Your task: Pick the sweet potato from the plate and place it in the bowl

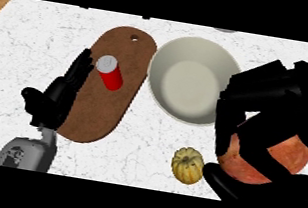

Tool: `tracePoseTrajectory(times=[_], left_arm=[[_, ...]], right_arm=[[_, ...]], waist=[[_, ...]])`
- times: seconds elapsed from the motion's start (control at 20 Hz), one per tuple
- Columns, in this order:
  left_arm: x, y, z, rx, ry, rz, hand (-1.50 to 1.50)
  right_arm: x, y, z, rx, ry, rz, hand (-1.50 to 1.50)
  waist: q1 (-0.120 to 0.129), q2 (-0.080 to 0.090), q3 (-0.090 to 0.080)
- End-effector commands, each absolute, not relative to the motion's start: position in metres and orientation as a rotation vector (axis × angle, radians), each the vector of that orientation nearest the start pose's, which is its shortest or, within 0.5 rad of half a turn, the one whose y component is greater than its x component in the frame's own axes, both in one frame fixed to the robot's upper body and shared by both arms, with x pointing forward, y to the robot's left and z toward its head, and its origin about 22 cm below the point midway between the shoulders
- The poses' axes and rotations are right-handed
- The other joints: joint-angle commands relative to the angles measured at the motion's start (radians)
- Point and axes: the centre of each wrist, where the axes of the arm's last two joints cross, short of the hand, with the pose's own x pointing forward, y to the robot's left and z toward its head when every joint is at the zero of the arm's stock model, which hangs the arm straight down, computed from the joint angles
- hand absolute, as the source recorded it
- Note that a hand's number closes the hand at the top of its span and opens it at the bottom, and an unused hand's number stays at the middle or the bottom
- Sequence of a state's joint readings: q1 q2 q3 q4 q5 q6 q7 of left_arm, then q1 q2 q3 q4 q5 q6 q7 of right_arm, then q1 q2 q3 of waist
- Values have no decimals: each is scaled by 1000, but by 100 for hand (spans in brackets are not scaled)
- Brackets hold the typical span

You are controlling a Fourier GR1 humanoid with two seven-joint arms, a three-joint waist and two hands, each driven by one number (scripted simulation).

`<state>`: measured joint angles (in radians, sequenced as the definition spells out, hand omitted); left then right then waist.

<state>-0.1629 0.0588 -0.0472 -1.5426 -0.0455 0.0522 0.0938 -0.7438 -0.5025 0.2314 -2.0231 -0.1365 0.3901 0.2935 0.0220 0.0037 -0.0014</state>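
My right hand (290, 112) fills the right side of the head view, close to the camera, with its fingers and thumb curled round the reddish-orange sweet potato (271, 162). The potato hangs above the counter, to the right of and nearer than the pale bowl (191, 79), which sits at the centre of the white counter. No plate shows; the hand hides the area beneath it. At the left, my left hand (58, 93) rests open, fingers pointing up, along the left edge of the brown cutting board (111, 89).
A red can (110, 72) with a silver top stands on the brown board. A small yellow ribbed squash (188, 165) sits on the counter in front of the bowl, just left of my right thumb. Wooden floor shows at the far corners.
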Motion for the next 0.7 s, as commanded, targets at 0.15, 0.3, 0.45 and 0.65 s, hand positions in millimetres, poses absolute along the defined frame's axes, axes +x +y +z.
tracePoseTrajectory(times=[0.15, 0.3, 0.45, 0.65], left_arm=[[279, 210, 34, 75, -1590, -107, 0], [268, 215, 25, 62, -1605, -116, 0], [272, 212, 35, 60, -1588, -125, 0], [272, 209, 31, 36, -1585, -133, 0]], right_arm=[[306, -145, 240, -100, -2110, 1349, 150], [340, -149, 225, -110, -2092, 1327, 150], [354, -128, 190, -174, -2087, 1371, 150], [387, -120, 159, -187, -2063, 1360, 150]], waist=[[-6, 0, 1], [-4, 0, 1], [-2, 1, 1], [4, 4, 1]])
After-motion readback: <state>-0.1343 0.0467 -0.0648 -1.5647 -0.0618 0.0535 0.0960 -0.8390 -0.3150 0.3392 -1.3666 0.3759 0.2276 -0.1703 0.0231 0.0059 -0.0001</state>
